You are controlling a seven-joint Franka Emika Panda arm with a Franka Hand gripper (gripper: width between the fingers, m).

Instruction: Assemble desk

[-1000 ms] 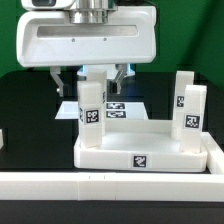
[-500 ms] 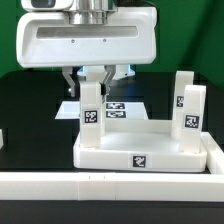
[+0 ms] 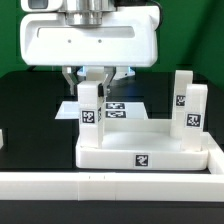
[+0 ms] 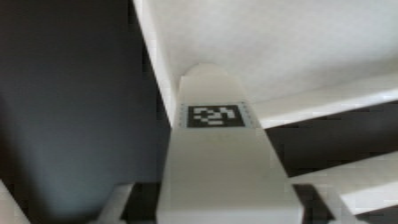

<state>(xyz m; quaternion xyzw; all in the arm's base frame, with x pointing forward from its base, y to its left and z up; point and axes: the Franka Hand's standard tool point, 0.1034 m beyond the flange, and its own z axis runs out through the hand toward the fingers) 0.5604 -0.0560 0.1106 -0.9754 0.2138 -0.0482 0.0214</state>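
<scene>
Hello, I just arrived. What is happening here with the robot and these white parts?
A robot arm is putting a desk together. Its gripper is closed on a white block leg that stands upright at a corner of the desk slab, on the exterior view's left. At least two other legs stand on the slab at the exterior view's right. The marker board lies on the black table behind the slab.

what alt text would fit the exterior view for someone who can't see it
The arm's tool grips the top of a white desk leg standing on the near corner of the white desk slab at the exterior view's left. Two more legs stand at the right; the marker board lies behind.
</scene>
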